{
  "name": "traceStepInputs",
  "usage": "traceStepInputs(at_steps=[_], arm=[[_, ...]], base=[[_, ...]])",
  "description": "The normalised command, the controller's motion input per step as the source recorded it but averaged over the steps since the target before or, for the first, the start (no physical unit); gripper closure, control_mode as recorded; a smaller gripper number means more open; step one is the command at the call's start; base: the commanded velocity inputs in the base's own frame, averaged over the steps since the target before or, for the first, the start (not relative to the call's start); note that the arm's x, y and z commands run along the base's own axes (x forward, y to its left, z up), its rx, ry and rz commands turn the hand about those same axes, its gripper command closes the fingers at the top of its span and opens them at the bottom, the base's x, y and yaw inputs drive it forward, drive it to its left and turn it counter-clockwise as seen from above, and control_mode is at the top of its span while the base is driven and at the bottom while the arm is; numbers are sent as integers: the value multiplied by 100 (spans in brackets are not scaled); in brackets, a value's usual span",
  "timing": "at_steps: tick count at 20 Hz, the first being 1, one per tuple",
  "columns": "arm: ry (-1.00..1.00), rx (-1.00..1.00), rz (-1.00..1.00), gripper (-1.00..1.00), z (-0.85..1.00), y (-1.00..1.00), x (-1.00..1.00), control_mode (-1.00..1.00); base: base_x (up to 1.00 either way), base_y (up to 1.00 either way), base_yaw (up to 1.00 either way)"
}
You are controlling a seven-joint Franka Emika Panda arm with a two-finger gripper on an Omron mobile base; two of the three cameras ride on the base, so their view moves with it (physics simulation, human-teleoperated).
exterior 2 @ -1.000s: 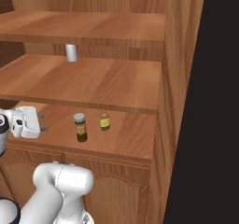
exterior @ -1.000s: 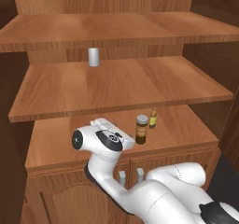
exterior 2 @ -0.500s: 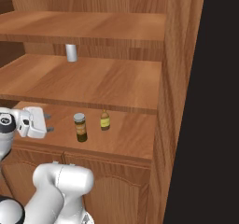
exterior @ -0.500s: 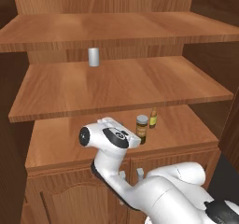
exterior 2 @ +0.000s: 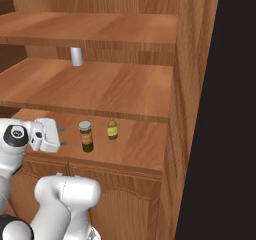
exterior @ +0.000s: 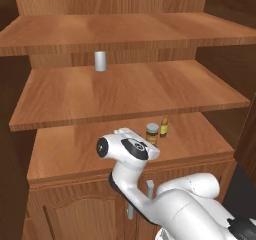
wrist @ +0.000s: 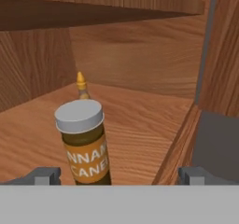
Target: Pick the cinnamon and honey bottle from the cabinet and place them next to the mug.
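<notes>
- Right base view, left edge: the gripper [exterior 2: 63, 136] sits at mid-height, pointing right toward the jar; its jaws stand wide apart and hold nothing.
- Just right of it, at centre-left of that frame, the cinnamon [exterior 2: 86, 136] stands upright on the lowest open shelf of the cabinet [exterior 2: 190, 84], clear of the jaws.
- Right of the jar and a little farther back, the honey bottle [exterior 2: 112, 129] stands upright on the same shelf, near the jar but not touching.
- Upper left of the frame: a grey cylinder [exterior 2: 76, 56] stands on the middle shelf, well apart from both.
- Left base view: the grey cylinder [exterior: 100, 61] is at upper centre-left; the cinnamon [exterior: 152, 133] and honey bottle [exterior: 163, 126] stand side by side right of centre, just above the arm's white wrist.
- Hand view: the cinnamon [wrist: 86, 141] rises at lower left-centre between the two finger tips [wrist: 45, 175], nearer the left one, with open space on either side; the honey bottle [wrist: 82, 87] peeks from behind its grey lid.
</notes>
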Motion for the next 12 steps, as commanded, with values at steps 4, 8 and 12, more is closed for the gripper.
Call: traceStepInputs(at_steps=[4, 8, 12], arm=[[0, 0, -1, -100, -27, -10, 4, -100], [0, -2, -3, -100, -14, 0, 16, -100], [0, -6, -5, -100, -1, 4, 24, -100]], base=[[0, 0, 0], [0, 0, 0], [0, 0, 0]])
